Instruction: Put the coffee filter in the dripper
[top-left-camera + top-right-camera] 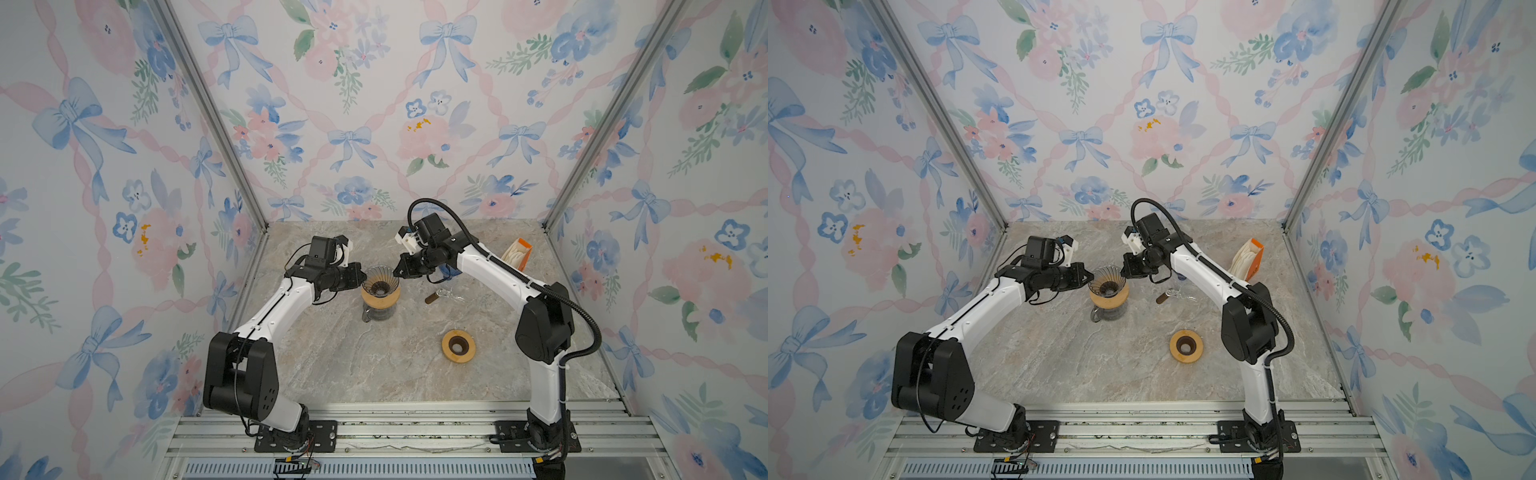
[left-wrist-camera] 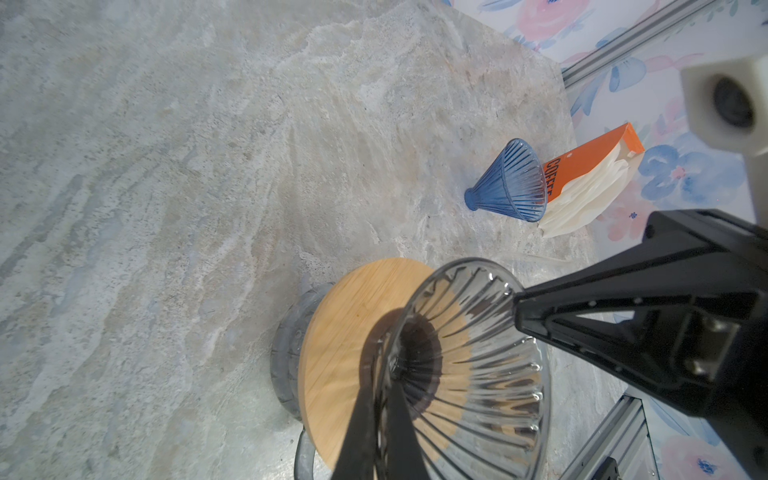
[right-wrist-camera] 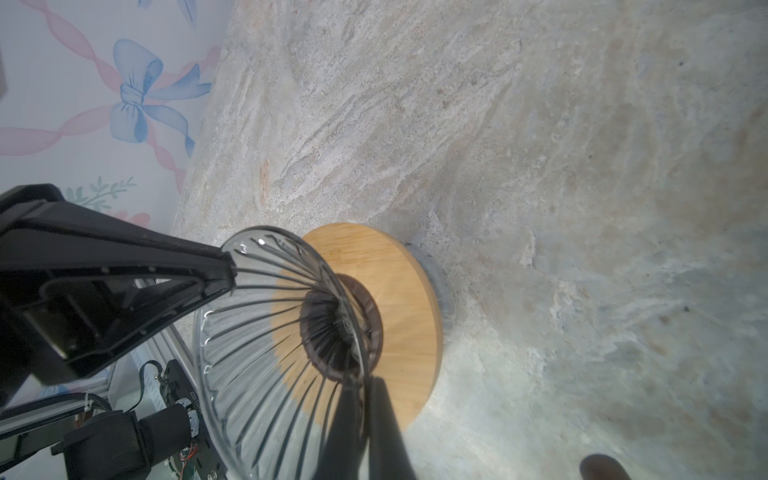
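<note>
Pinching opposite rim edges of the glass dripper [image 1: 380,283], left gripper [image 2: 380,407] and right gripper [image 3: 365,395] are clamped shut. Open table [image 1: 353,365] lies in front of it. In both top views, right arm [image 1: 490,266] half-hides blue cone [image 2: 509,183].

The left gripper [image 1: 362,277] and right gripper [image 1: 397,272] are pinching opposite sides of the glass dripper [image 1: 376,279] rim and blocking both of its flanks, while its mouth is lying open from above. The near half of the table [image 1: 365,370] is offering wide passage between the arms, with only the wooden ring [image 1: 458,357] sitting toward the right. The filter box [image 1: 518,253], blue dripper [image 2: 509,183] and brown-handled utensil [image 1: 431,298] are crowding the far right, while the far left is lying bare.
</note>
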Tool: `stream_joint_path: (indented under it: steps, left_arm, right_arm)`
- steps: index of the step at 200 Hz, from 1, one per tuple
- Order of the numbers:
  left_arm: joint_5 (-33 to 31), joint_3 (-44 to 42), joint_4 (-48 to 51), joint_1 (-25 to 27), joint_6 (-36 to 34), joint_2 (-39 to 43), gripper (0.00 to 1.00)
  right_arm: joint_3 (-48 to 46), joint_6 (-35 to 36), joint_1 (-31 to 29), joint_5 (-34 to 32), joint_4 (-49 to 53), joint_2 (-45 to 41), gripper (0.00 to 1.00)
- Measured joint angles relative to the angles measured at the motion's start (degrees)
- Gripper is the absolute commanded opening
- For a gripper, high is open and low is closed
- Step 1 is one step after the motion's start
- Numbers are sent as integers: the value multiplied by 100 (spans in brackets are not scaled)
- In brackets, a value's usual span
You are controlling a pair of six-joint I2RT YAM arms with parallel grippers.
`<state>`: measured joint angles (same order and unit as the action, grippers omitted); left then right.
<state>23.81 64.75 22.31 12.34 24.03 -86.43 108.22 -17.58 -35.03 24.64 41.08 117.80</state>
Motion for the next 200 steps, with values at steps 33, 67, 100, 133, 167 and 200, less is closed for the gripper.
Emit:
stream_joint_path:
  steps: [33,67,100,133,167,200]
  left_arm:
    - [-2,31,20,0,0,-4,4]
    - [-2,203,157,0,-35,-120,9]
    - [-26,389,313,0,-157,-258,16]
    - [-87,496,463,0,-192,-328,22]
    - [-92,621,535,0,-199,-328,31]
    - [-90,811,560,0,-195,-328,37]
  right_arm:
    - [111,24,0,22,111,46,9]
    - [505,170,7,46,468,271,15]
    - [739,232,7,52,678,404,20]
    - [892,273,7,46,815,422,27]
    - [994,238,7,48,811,422,36]
    - [984,133,7,24,632,415,42]
